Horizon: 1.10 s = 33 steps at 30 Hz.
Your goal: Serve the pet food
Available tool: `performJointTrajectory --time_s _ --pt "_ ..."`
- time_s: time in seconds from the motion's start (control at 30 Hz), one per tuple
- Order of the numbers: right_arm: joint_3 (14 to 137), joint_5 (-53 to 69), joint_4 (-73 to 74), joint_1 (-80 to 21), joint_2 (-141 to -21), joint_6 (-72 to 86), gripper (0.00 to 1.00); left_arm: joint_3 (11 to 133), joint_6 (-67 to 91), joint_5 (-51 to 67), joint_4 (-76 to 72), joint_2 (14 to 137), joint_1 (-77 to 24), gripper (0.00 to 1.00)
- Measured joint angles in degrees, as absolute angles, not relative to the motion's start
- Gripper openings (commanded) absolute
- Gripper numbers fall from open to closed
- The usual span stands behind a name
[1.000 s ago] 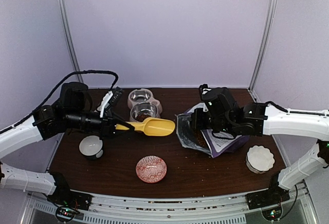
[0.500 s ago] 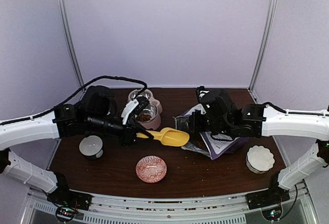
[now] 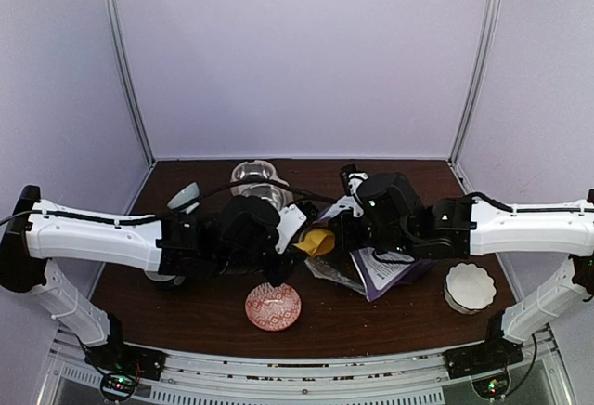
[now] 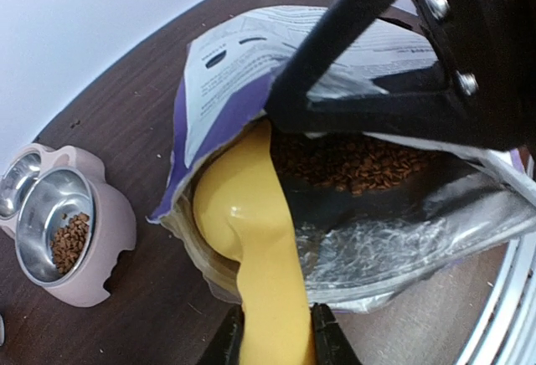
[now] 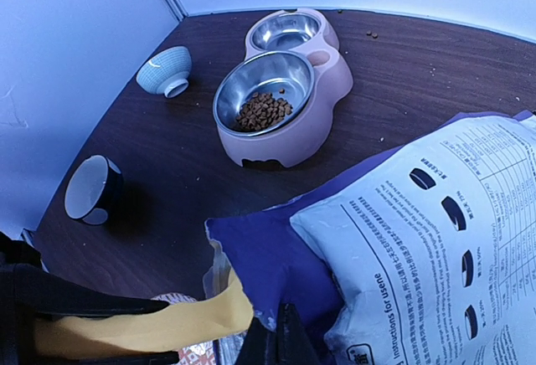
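Note:
The purple and white pet food bag [image 3: 390, 270] lies right of centre with its mouth open to the left. Brown kibble [image 4: 360, 160] shows inside it. My left gripper [image 4: 275, 344] is shut on the handle of the yellow scoop [image 4: 251, 231], whose bowl is inside the bag's mouth, short of the kibble. My right gripper [image 5: 280, 340] is shut on the bag's upper lip [image 5: 276, 264] and holds it open. The pink double bowl [image 5: 276, 105] stands at the back, with a little kibble [image 5: 264, 111] in its nearer steel cup. In the top view the scoop [image 3: 318, 241] sits between the two grippers.
A red patterned dish [image 3: 273, 306] lies at the front centre. A white scalloped bowl [image 3: 469, 286] is at the front right. A black-and-white cup [image 5: 92, 191] and a light blue bowl [image 5: 165, 70] stand on the left side.
My left arm has swung right and carried the scoop from beside the pink bowls into the bag's mouth. My right gripper has kept hold of the bag and shifted slightly left.

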<state>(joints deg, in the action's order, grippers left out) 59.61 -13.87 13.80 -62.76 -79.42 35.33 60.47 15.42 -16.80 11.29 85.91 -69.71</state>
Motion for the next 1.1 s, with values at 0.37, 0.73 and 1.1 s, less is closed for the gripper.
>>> performJointTrajectory --time_s 0.37,0.73,1.1 --pt "58.1 -13.7 9.6 -62.4 -79.4 36.4 0.00 61.6 14.3 -27.1 -2.3 96.7 -71.6 0.00" --pt "55.4 -12.4 4.8 -59.9 -79.4 39.4 0.00 64.8 13.8 -33.2 -9.5 104.5 -71.6 0.00" --pt "53.6 -8.2 4.1 -56.7 -76.9 38.9 0.00 64.8 9.0 -31.1 -16.2 107.9 -70.8 0.00"
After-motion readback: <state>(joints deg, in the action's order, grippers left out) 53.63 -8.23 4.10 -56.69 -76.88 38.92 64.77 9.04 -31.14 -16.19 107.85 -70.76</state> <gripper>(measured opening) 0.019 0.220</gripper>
